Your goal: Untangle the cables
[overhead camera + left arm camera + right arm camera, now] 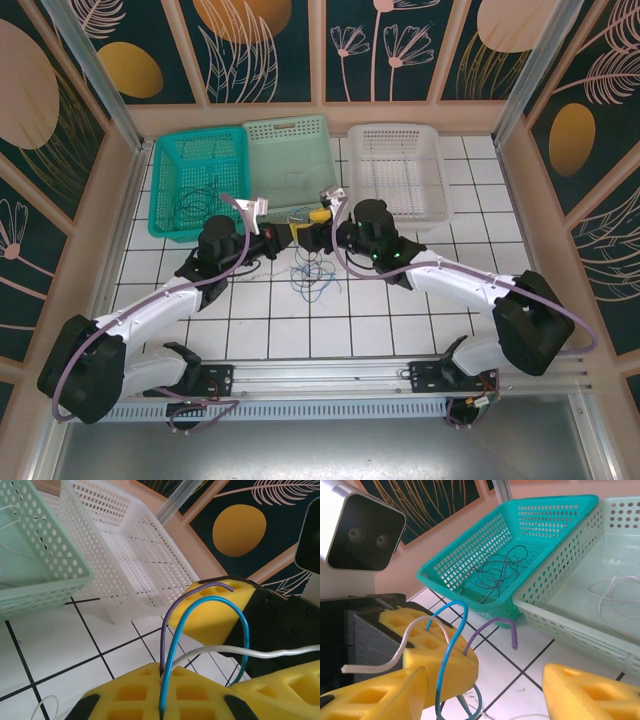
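My left gripper (pixel 167 692) is shut on a small bundle of the cables: a blue wire (pixel 174 645), a purple wire (pixel 164 630) and a white wire (pixel 250 652) arch up from between its yellow pads. In the right wrist view the same blue wire (pixel 445 667), purple wire (pixel 495 621) and white wire (pixel 405 640) stick out of the left gripper's pads (pixel 437 652). My right gripper (pixel 485 700) is open, its fingers either side of that bundle. In the top view the left gripper (pixel 283 232) and right gripper (pixel 312 222) meet above the loose tangle (pixel 310 270) on the tiles.
Three baskets line the back: a teal basket (pixel 165 190) holding dark wires (pixel 495 570), a pale green basket (pixel 285 130) with a white wire (pixel 615 592), and a white basket (pixel 400 135). Walls enclose the tiled floor on three sides.
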### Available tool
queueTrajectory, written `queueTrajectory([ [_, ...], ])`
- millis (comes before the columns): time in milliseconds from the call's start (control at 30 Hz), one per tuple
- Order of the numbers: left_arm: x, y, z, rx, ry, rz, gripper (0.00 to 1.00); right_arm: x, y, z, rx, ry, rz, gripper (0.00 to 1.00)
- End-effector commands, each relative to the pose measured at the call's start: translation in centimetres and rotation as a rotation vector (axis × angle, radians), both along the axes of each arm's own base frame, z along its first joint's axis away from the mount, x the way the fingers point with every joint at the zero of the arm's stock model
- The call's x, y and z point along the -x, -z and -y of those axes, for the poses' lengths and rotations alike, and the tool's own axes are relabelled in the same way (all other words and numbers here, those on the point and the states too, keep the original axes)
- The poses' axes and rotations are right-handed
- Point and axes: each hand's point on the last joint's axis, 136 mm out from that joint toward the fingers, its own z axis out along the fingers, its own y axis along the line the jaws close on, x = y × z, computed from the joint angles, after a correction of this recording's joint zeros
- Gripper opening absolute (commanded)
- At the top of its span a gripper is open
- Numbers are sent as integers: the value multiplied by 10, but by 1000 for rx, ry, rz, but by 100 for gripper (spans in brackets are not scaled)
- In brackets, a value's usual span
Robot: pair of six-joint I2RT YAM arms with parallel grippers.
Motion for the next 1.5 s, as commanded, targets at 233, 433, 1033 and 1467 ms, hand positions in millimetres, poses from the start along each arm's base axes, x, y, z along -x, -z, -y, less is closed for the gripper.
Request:
queueTrajectory([
  [233,-6,10,0,4,-40,-64,0,10,-19,21,-9,35,44,60],
  [433,-5,-1,5,28,-8,-40,0,5,-13,5,-14,-7,29,59],
  [1033,3,-5,2,19,2,-11,26,-8,-9,1,-6,4,19,1],
  [1467,3,9,-32,-116,-152,36,95,-6,-36,62,119,115,55,0],
])
